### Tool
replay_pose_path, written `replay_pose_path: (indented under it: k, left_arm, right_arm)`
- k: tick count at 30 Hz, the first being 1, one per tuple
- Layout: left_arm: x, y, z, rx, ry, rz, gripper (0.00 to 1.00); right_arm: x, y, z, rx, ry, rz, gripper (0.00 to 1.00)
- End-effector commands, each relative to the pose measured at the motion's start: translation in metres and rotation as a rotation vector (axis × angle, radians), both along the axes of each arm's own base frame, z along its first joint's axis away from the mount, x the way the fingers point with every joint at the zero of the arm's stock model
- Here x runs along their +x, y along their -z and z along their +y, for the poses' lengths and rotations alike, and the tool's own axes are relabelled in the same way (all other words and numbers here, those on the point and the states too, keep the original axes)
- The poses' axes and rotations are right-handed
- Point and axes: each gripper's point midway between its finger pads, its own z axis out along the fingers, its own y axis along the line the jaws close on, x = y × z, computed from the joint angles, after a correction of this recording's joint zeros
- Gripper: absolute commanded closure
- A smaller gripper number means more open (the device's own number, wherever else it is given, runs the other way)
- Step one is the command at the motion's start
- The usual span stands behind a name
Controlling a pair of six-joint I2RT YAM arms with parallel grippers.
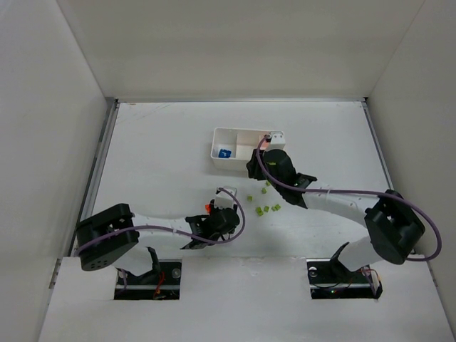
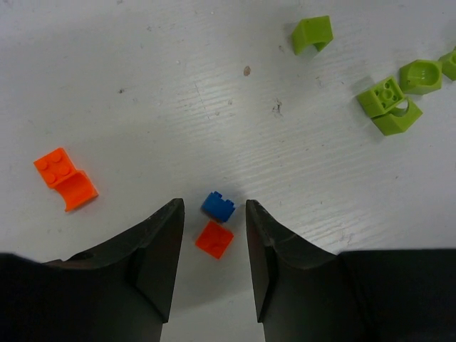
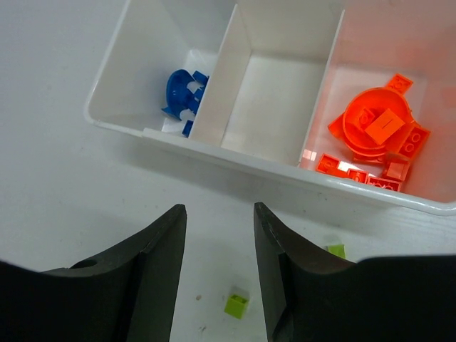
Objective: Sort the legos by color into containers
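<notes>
The white tray (image 1: 235, 131) has three compartments (image 3: 235, 160). Blue legos (image 3: 182, 92) lie in its left one, orange legos (image 3: 377, 132) in its right one, and the middle one (image 3: 267, 107) is bare. My left gripper (image 2: 214, 204) is open, low over the table, with a blue lego (image 2: 218, 206) and an orange lego (image 2: 214, 239) between its fingers. Another orange piece (image 2: 65, 178) lies to its left, and green legos (image 2: 388, 105) lie at the upper right. My right gripper (image 3: 219, 208) is open and empty, just in front of the tray, with a green lego (image 3: 237, 305) below it.
In the top view, my left gripper (image 1: 222, 212) is near the table's middle and my right gripper (image 1: 255, 165) is at the tray's near wall. Green legos (image 1: 267, 208) lie scattered between them. White walls enclose the table on three sides.
</notes>
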Motion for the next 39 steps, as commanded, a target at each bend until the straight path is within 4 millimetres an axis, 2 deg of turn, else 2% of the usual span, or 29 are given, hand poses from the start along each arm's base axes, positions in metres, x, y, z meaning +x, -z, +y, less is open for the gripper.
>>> replay_pose_path:
  k: [1, 5, 14, 21, 25, 30, 39]
  left_arm:
    - [0.002, -0.005, -0.013, -0.008, 0.018, -0.003, 0.64]
    - [0.001, -0.003, -0.014, 0.008, 0.022, -0.004, 0.67]
    - [0.002, -0.001, -0.006, 0.044, 0.012, 0.001, 0.83]
    - [0.014, -0.021, -0.011, -0.001, -0.003, -0.037, 0.87]
    - [0.03, -0.042, -0.011, -0.064, -0.043, -0.061, 0.88]
    - [0.059, -0.075, -0.01, -0.15, -0.102, -0.107, 0.88]
    - [0.13, -0.137, -0.016, -0.311, -0.186, -0.187, 0.88]
  right_arm:
    - [0.004, -0.029, 0.003, 0.074, 0.013, -0.074, 0.52]
    - [0.004, -0.03, 0.002, 0.076, 0.015, -0.075, 0.52]
    - [-0.002, -0.038, -0.01, 0.083, 0.039, -0.094, 0.51]
    - [-0.017, -0.028, -0.025, 0.09, 0.056, -0.076, 0.51]
    - [-0.029, -0.017, -0.037, 0.09, 0.072, -0.054, 0.5]
    - [-0.054, 0.001, -0.041, 0.089, 0.048, -0.018, 0.5]
    - [-0.099, 0.04, -0.031, 0.094, -0.02, 0.081, 0.51]
